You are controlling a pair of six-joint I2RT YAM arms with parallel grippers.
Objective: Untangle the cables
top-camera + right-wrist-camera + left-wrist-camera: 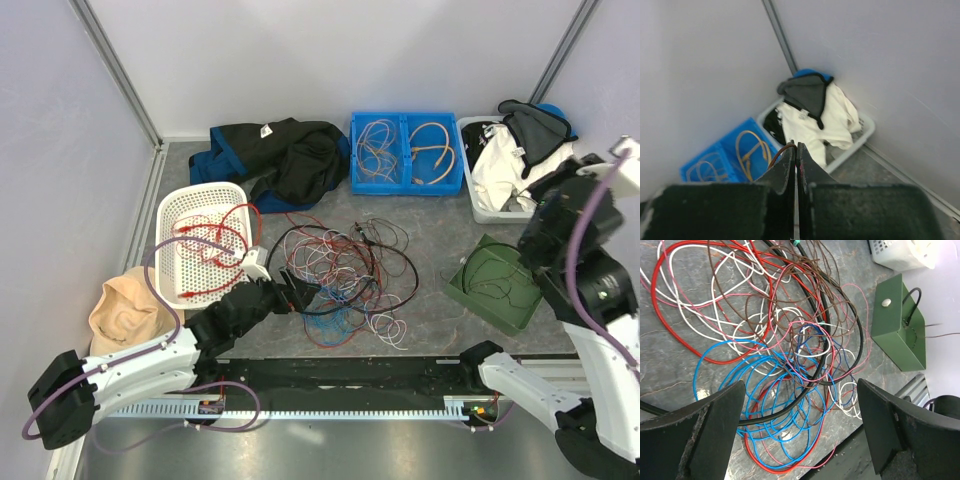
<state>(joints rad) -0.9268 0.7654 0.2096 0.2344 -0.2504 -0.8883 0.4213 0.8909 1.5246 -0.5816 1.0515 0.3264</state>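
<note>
Thin red, black, white and blue cables (340, 270), tangled on grey desk (440, 330). White perforated basket (200, 245) left, green box (495, 285) right. Left fingers (715, 430) spread wide over tangle; right fingers (782, 175) pressed together, raised.

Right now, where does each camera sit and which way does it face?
Top external: high behind the robot, looking down on the cables; left arm and right arm show.
Left wrist: low over the tangle, facing down; its open left pincer frames it.
Right wrist: raised, facing the far corner's clothes bin; shut right pincer shows.
Shared: top and left wrist both see the green box; top and right wrist the blue tray.
</note>
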